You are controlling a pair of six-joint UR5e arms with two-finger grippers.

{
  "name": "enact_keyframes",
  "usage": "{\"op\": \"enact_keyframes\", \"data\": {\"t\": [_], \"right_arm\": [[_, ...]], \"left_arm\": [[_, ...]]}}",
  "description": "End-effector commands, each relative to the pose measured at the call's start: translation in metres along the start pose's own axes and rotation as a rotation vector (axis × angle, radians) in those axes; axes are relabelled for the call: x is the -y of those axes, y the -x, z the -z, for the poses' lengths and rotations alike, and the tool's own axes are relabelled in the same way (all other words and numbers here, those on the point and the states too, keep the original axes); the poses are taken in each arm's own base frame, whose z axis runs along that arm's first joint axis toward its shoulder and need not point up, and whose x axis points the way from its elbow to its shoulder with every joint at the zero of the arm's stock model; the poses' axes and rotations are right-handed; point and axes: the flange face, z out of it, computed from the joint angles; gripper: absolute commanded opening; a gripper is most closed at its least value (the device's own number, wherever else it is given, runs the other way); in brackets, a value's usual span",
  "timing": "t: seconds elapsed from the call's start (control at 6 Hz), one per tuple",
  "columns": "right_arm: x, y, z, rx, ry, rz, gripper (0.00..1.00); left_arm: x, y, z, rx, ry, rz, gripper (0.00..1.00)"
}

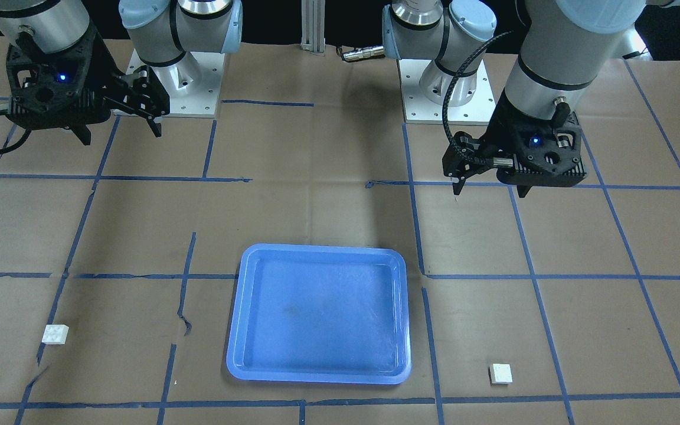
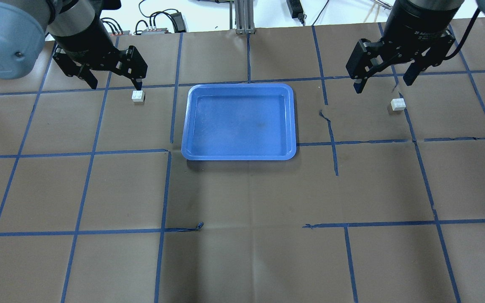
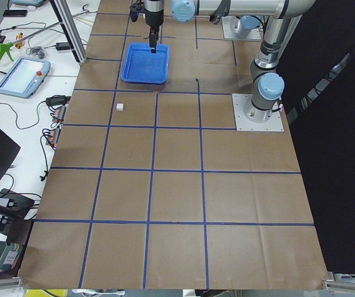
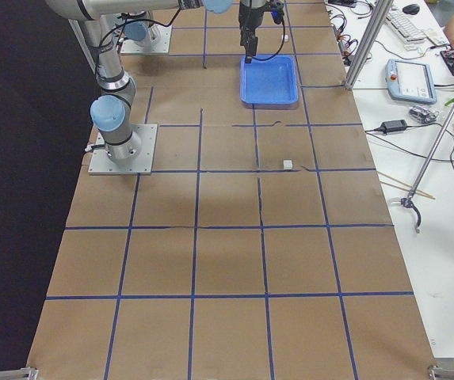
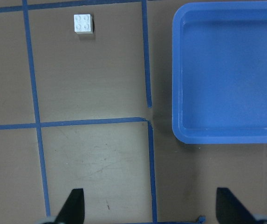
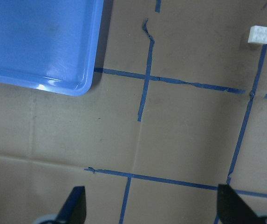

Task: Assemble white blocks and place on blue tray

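The blue tray (image 2: 239,122) lies empty at the middle of the table; it also shows in the front view (image 1: 318,313). One white block (image 2: 138,96) sits on the table left of the tray, studs up, and shows in the left wrist view (image 5: 84,24). The other white block (image 2: 398,104) sits far right of the tray and shows in the right wrist view (image 6: 258,35). My left gripper (image 2: 112,78) is open and empty, held above the table near the left block. My right gripper (image 2: 387,80) is open and empty, above the table near the right block.
The table is covered in brown paper with a grid of blue tape lines. The arm bases (image 1: 175,88) stand on the robot's side. Cables and devices lie off the side edges of the table.
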Motion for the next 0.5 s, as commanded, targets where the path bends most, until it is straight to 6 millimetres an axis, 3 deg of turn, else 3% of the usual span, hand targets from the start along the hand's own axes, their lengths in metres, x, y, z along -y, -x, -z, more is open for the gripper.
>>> {"op": "enact_keyframes", "data": {"t": [0.0,0.17,0.33], "right_arm": [[-0.001,-0.007,0.003,-0.010,-0.020,0.371,1.00],[0.004,-0.019,0.006,-0.038,-0.057,0.555,1.00],[0.004,-0.050,0.002,-0.036,-0.049,0.654,1.00]], "left_arm": [[0.054,0.020,-0.046,0.012,-0.058,0.027,0.99],[0.085,0.053,-0.092,0.018,-0.062,0.072,0.99],[0.109,0.075,-0.133,0.012,-0.095,0.093,0.99]]}}
